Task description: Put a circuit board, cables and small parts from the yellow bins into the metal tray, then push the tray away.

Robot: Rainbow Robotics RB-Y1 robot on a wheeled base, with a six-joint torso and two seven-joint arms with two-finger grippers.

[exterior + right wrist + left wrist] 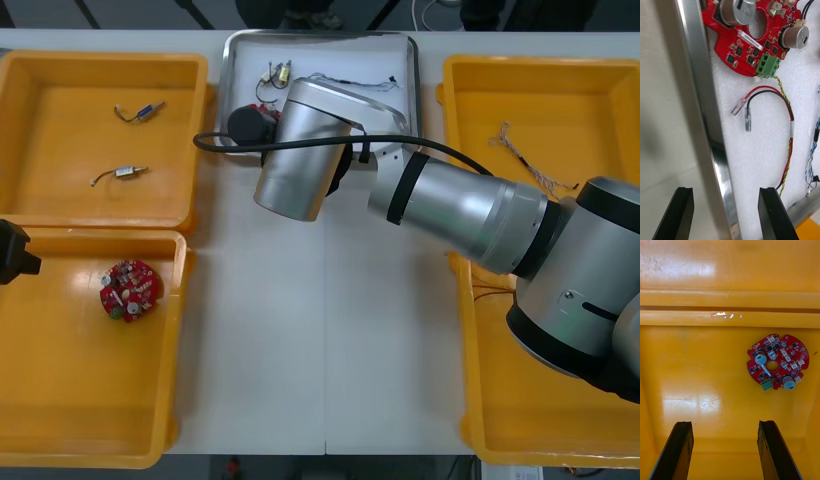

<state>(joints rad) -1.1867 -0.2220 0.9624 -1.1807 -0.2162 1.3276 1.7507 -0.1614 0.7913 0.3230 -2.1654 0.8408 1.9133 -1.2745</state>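
The metal tray (232,60) sits at the table's far middle, white inside. My right arm reaches across to its near left corner. My right gripper (726,213) is open and straddles the tray's rim (702,82), one finger over the table, the other over the white lining. In the tray lie a round red circuit board (748,37), a red and yellow cable (790,123) and a blue and white cable (813,157). Small metal parts (279,72) lie farther in. My left gripper (726,450) hangs open over the near left bin (60,400), short of a second circuit board (778,362).
The far left bin (60,70) holds two small metal parts (140,110) with short leads. A thin cable (530,165) lies in the far right bin (600,90). My right arm covers much of the near right bin (500,430). Bare table runs between the bins.
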